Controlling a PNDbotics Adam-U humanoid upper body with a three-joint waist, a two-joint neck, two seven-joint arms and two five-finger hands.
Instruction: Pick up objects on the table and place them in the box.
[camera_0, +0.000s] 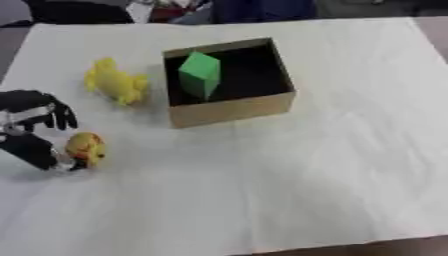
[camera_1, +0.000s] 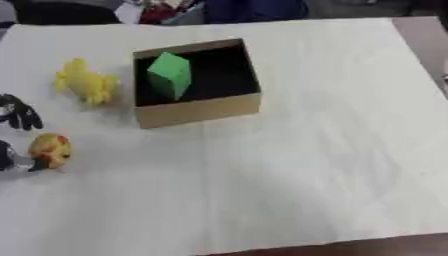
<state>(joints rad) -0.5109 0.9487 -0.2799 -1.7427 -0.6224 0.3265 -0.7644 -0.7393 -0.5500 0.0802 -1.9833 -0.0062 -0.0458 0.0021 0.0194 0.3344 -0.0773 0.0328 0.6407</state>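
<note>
An open cardboard box stands at the middle of the white-covered table, and a green block leans inside it against its left wall. Left of the box lies a yellow toy of uneven shape. Nearer the front left sits a small round yellow and red object. My left hand is at the left edge, just beside that round object. Its lower part touches the object's left side, while its fingers hang curved above and apart from it. Nothing is held. My right hand does not show.
A white sheet covers the table, whose brown front edge shows at the bottom right. Dark and coloured things lie beyond the far edge.
</note>
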